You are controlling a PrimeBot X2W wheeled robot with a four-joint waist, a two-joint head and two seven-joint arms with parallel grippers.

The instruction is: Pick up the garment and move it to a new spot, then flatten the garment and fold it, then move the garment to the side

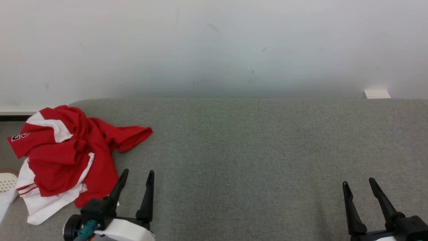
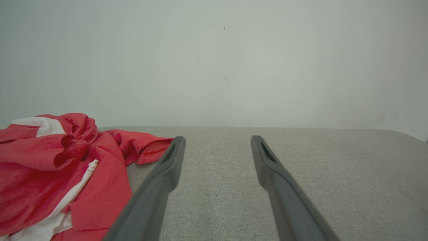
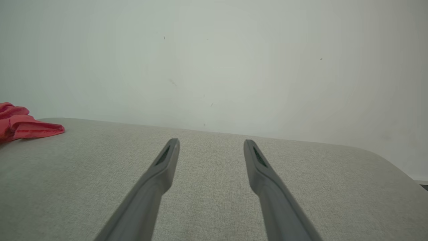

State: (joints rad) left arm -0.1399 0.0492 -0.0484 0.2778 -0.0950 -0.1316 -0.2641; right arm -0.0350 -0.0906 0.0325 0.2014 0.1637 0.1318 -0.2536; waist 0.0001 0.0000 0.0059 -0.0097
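The garment (image 1: 67,154) is a red and white shirt, crumpled in a heap at the left end of the grey fabric surface (image 1: 254,150). One red sleeve sticks out toward the middle. My left gripper (image 1: 137,173) stands open at the heap's lower right edge, its left finger just over the red cloth, nothing between its fingers. In the left wrist view the garment (image 2: 57,170) lies left of the open left gripper (image 2: 217,139). My right gripper (image 1: 357,182) is open at the lower right, far from the cloth. The right wrist view has the open right gripper (image 3: 210,142) and the sleeve tip (image 3: 26,127) at far left.
A white wall (image 1: 214,47) rises behind the surface's far edge. A small white block (image 1: 377,94) sits at the back right. A white perforated object (image 1: 6,182) peeks out past the surface's left edge. The grey surface stretches wide between the two grippers.
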